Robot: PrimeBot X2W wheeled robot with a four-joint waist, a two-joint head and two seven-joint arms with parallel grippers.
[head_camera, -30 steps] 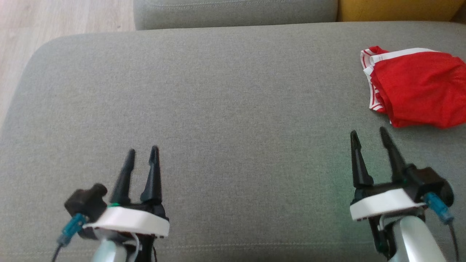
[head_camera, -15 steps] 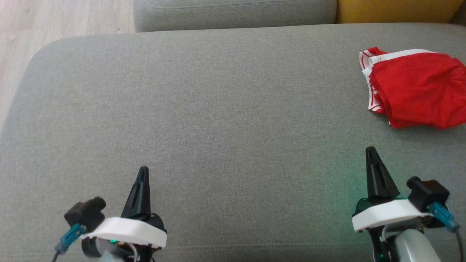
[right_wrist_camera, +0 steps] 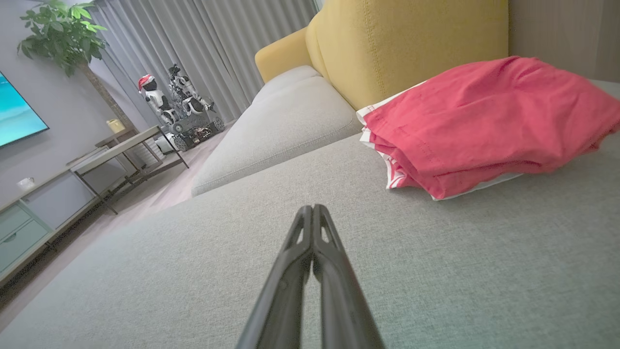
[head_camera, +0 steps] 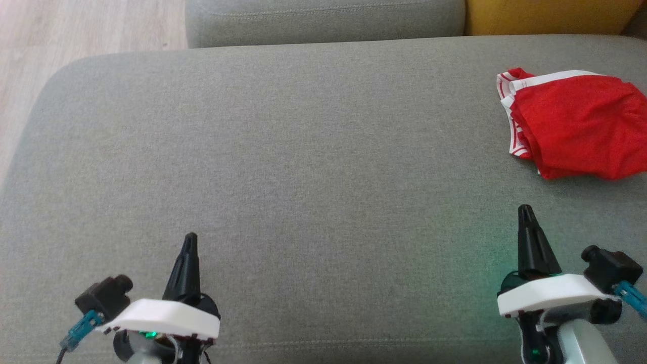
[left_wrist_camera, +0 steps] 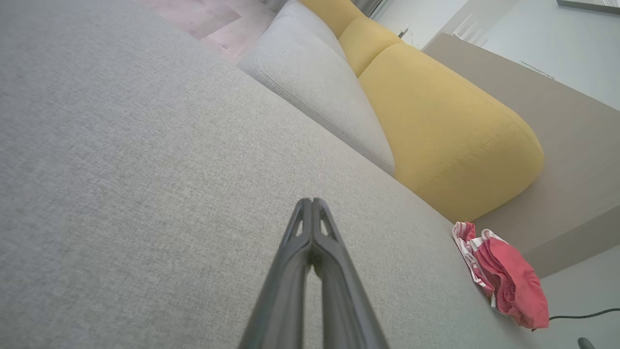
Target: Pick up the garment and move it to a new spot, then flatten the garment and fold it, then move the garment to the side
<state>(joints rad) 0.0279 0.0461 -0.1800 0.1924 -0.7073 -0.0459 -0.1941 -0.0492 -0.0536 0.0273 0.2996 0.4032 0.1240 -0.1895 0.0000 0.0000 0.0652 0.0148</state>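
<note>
Garment (head_camera: 576,124), red with white striped trim, lies folded on the grey sofa seat (head_camera: 303,151). It sits ahead of the right fingers (head_camera: 533,247) and slightly to their right, with bare cushion between them. The right fingers are pressed together tip to tip and hold nothing. The left fingers (head_camera: 186,270) are likewise closed flat against each other and empty, well apart from the garment, which sits far off to their right. A yellow back cushion (right_wrist_camera: 411,43) rises just behind the garment.
</note>
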